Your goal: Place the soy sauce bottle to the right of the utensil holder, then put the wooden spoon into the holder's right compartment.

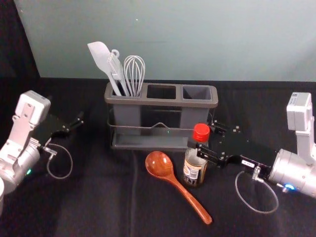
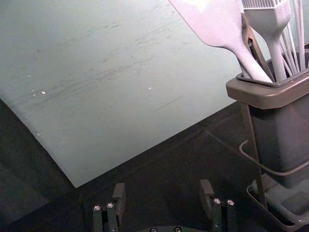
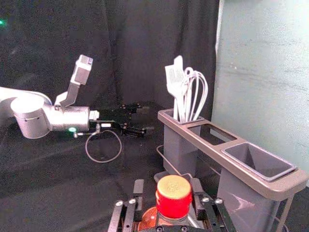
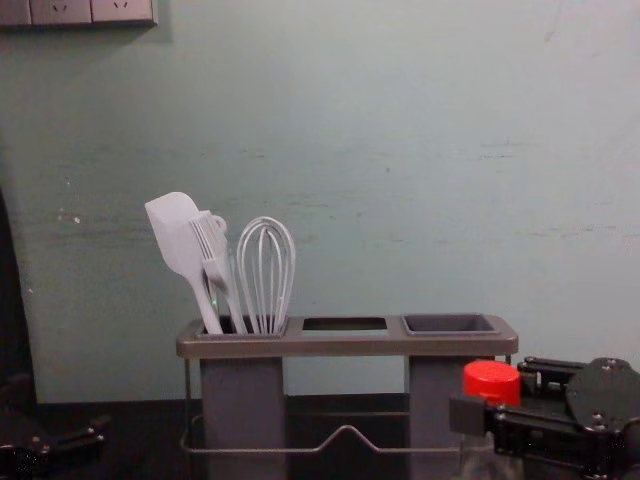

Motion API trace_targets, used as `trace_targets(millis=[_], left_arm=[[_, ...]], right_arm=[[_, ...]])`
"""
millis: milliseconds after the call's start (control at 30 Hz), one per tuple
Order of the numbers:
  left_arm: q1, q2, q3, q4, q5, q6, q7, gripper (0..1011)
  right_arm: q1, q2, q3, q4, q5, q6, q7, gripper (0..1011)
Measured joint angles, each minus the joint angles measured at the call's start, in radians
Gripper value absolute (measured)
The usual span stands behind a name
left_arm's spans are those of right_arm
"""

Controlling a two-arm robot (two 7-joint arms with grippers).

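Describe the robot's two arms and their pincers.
The left pincer and right pincer are black with silvery screws; a small white label marks the right one. Both arms have a silver cylindrical section, a white boxy housing and a looped pale cable. The left arm shows a green light, the right a blue one.

On the far side, left of center, you see a white spatula (image 1: 100, 55) leaning left, a brush (image 1: 116, 68) beside it and a whisk (image 1: 134, 70) to their right. Behind is a pale wall (image 1: 197, 44); black cloth (image 1: 94, 197) lies below.
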Motion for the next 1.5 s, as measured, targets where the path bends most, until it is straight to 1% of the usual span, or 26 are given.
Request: trace_targets(millis=[33,67,133,200,267,600,700,867,967,1067,1200,1233,1267,1300,1400,1433,1500], left_arm=[[0.000,0.000,0.000,0.000,0.000,0.000,0.000,1005],[0.000,0.000,0.000,0.000,0.000,0.000,0.000,1005],[0.000,0.000,0.000,0.000,0.000,0.000,0.000,1005],[0.000,0.000,0.000,0.000,0.000,0.000,0.000,1005],[0.000,0.000,0.000,0.000,0.000,0.000,0.000,1005],[0.000,0.000,0.000,0.000,0.000,0.000,0.000,1005],[0.000,0.000,0.000,0.000,0.000,0.000,0.000,1005],[0.000,0.000,0.000,0.000,0.000,0.000,0.000,1005],[0.000,0.000,0.000,0.000,0.000,0.000,0.000,1005],[0.000,0.000,0.000,0.000,0.000,0.000,0.000,1005],[0.000,0.000,0.000,0.000,0.000,0.000,0.000,1005],[0.000,0.000,0.000,0.000,0.000,0.000,0.000,1005],[0.000,0.000,0.000,0.000,0.000,0.000,0.000,1005],[0.000,0.000,0.000,0.000,0.000,0.000,0.000,1005],[0.000,0.000,0.000,0.000,0.000,0.000,0.000,1005],[0.000,0.000,0.000,0.000,0.000,0.000,0.000,1005],[0.000,0.000,0.000,0.000,0.000,0.000,0.000,1005]], right_arm=[[0.000,0.000,0.000,0.000,0.000,0.000,0.000,607],[0.000,0.000,0.000,0.000,0.000,0.000,0.000,548],[0.000,0.000,0.000,0.000,0.000,0.000,0.000,509],[0.000,0.000,0.000,-0.001,0.001,0.000,0.001,421],[-0.001,0.001,0.000,-0.001,0.001,0.000,0.001,390],[-0.001,0.002,0.001,-0.003,0.001,0.000,0.000,390],[-0.006,0.006,0.005,-0.015,0.000,-0.001,-0.006,390],[-0.029,0.018,0.023,-0.051,0.004,0.005,-0.031,390],[-0.053,0.032,0.042,-0.081,0.011,0.011,-0.052,390],[-0.100,0.056,0.077,-0.130,0.020,0.018,-0.085,390],[-0.143,0.076,0.114,-0.168,0.027,0.019,-0.114,390],[-0.166,0.086,0.135,-0.186,0.031,0.016,-0.127,390],[-0.178,0.091,0.146,-0.193,0.032,0.015,-0.133,390],[-0.202,0.100,0.170,-0.208,0.034,0.011,-0.147,390],[-0.236,0.110,0.206,-0.224,0.037,0.004,-0.169,390],[-0.254,0.114,0.227,-0.231,0.039,0.001,-0.182,390],[-0.267,0.115,0.245,-0.233,0.040,-0.003,-0.192,390]])
